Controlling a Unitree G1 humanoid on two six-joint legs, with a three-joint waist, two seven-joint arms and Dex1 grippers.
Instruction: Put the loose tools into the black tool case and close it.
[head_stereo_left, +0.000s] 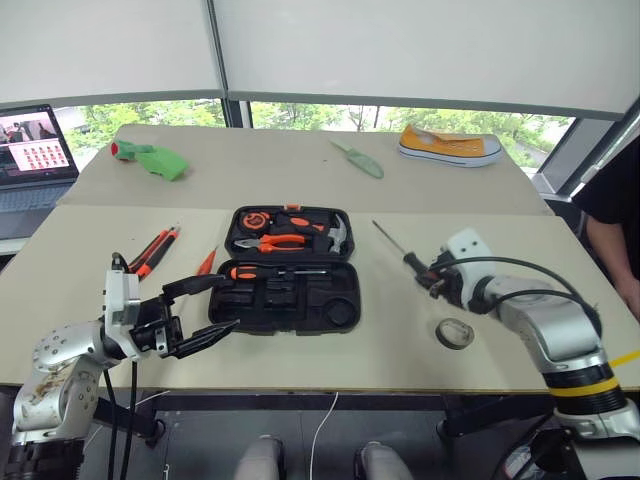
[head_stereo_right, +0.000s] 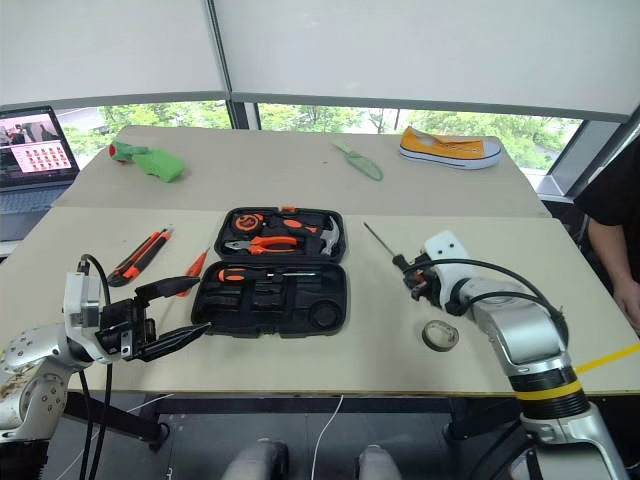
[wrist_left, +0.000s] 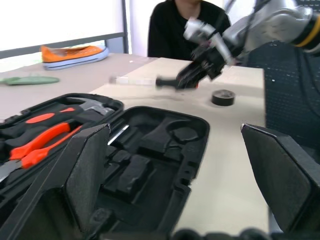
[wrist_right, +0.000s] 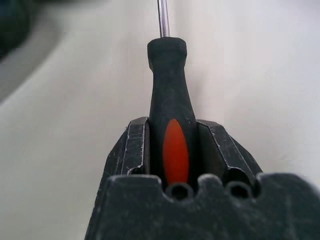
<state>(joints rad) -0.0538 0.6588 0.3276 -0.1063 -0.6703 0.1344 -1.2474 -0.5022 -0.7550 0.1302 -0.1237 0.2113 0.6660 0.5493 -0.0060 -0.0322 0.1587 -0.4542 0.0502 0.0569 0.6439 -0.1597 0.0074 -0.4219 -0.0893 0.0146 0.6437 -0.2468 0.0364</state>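
Note:
The black tool case (head_stereo_left: 345, 300) lies open at the table's middle, with orange-handled pliers, a hammer and a screwdriver (head_stereo_left: 275, 271) seated in its slots. My right gripper (head_stereo_left: 432, 275) is to the right of the case, shut on the black-and-orange handle of a steel-shaft screwdriver (wrist_right: 167, 75); its fingers (wrist_right: 135, 145) press both sides of the handle. The shaft (head_stereo_left: 388, 240) points away over the table. Left of the case lie a utility knife (head_stereo_left: 153, 252) and a small orange tool (head_stereo_left: 206, 262). My left gripper (head_stereo_left: 228, 303) hovers open at the case's near left corner, holding nothing.
A roll of tape (head_stereo_left: 455, 333) lies near the front edge on the right. On the far table are a pale green trowel (head_stereo_left: 358, 158), a yellow shoe (head_stereo_left: 450, 146) and a green object (head_stereo_left: 150, 158). A laptop (head_stereo_left: 35, 150) stands far left; a person (head_stereo_left: 615, 210) stands at the right.

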